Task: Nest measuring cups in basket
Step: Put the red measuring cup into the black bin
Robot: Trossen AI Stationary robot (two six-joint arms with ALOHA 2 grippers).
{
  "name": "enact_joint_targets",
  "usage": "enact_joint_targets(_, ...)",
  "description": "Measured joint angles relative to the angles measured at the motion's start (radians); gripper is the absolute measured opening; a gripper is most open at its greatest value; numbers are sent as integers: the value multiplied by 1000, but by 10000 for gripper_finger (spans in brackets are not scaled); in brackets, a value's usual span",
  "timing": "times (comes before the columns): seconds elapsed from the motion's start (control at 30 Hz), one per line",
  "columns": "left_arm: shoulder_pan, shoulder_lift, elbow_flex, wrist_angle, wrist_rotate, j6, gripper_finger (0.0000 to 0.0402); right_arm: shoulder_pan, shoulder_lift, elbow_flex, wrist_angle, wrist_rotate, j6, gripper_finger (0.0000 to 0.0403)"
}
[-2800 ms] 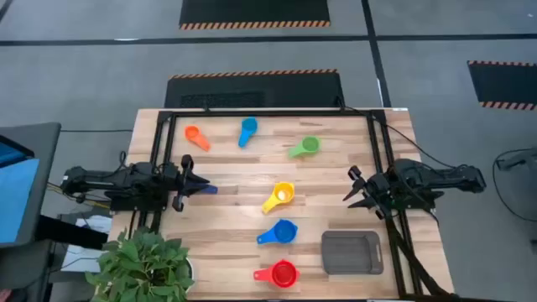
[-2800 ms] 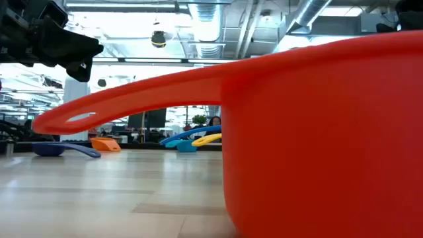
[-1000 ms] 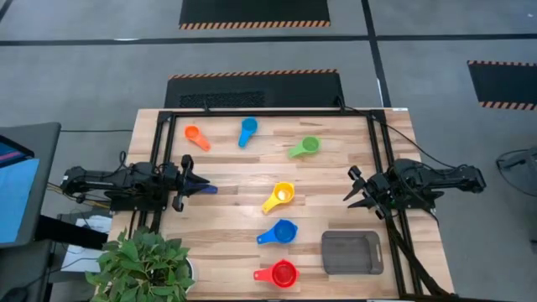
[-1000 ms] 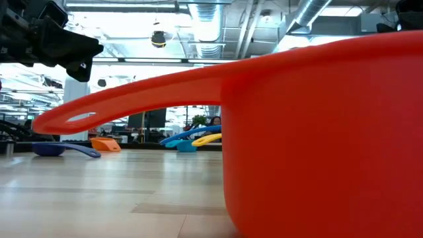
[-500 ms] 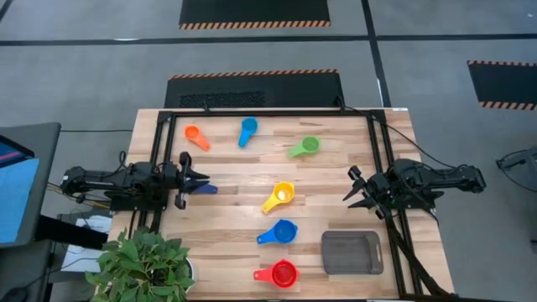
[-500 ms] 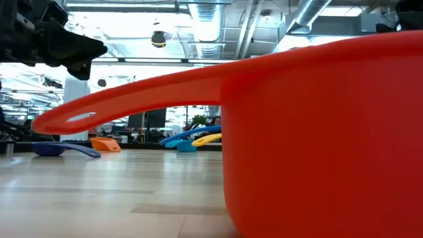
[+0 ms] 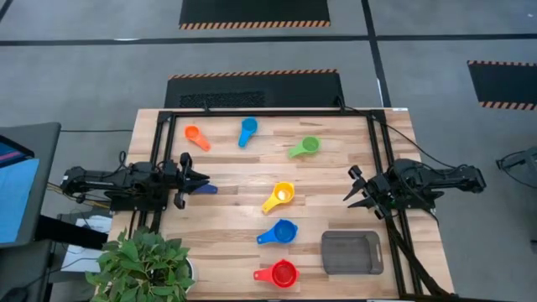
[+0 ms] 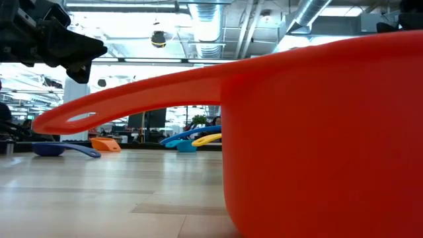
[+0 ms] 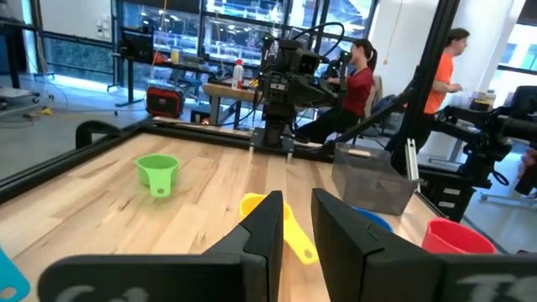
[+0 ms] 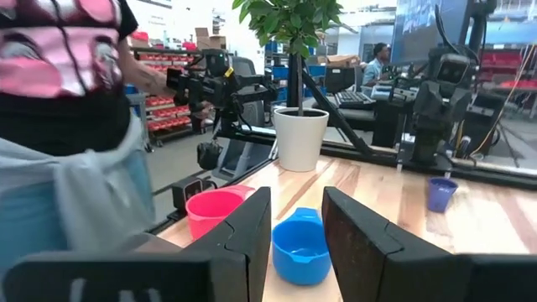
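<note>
The left hand (image 7: 195, 179) hangs over the left edge of the wooden tabletop (image 7: 243, 222), its fingers a narrow gap apart and holding nothing, with a small dark blue plastic measuring cup (image 7: 206, 189) on the wood just beside its tips. The right hand (image 7: 357, 189) hangs at the right edge, its fingers spread moderately and empty.

The other cups lie apart from one another on the tabletop. A small orange plastic measuring cup (image 7: 193, 134), a blue plastic measuring cup with its handle pointing toward the near side (image 7: 247, 128) and a green plastic measuring cup (image 7: 307, 146) form a row along the far side. A yellow plastic measuring cup (image 7: 281, 195) sits near the middle, a larger blue plastic measuring cup (image 7: 284, 231) lies nearer the front, and a red plastic measuring cup (image 7: 282, 273) rests at the front edge, filling most of the low view.

The shallow dark grey rectangular plastic basket (image 7: 352, 252) lies at the front right corner, beside the red cup, with no cup in it.

A potted green plant (image 7: 143, 264) stands at the front left corner.
</note>
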Motion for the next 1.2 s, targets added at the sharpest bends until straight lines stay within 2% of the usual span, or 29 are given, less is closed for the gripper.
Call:
enact_joint_targets(0.27, 0, 0, 0, 12, -83, -85, 55, 0, 0, 0, 9, 1, 9, 142)
enact_joint_targets(0.33, 0, 0, 0, 14, -96, -105, 55, 4, 0, 0, 12, 22, 118, 142)
enact_joint_targets(0.47, 0, 0, 0, 24, -154, -145, 55, 3, 0, 0, 13, 118, 386, 137)
enact_joint_targets(0.53, 0, 0, 0, 26, -179, -196, 55, 2, 0, 0, 13, 127, 459, 134)
enact_joint_targets(0.63, 0, 0, 0, 30, -206, -256, 55, 2, 0, 0, 29, 184, 471, 132)
enact_joint_targets(0.8, 0, 0, 0, 32, -212, -262, 55, 2, 0, 0, 137, 354, 586, 134)
enact_joint_targets(1.0, 0, 0, 0, 46, -212, -325, 55, 2, 0, 0, 216, 542, 585, 128)
enact_joint_targets(1.13, 0, 0, 0, 36, -212, -417, 55, 2, 0, 0, 169, 567, 585, 124)
enact_joint_targets(1.2, 0, 2, 0, 27, -209, -378, 55, 2, 1, 0, 99, 572, 585, 122)
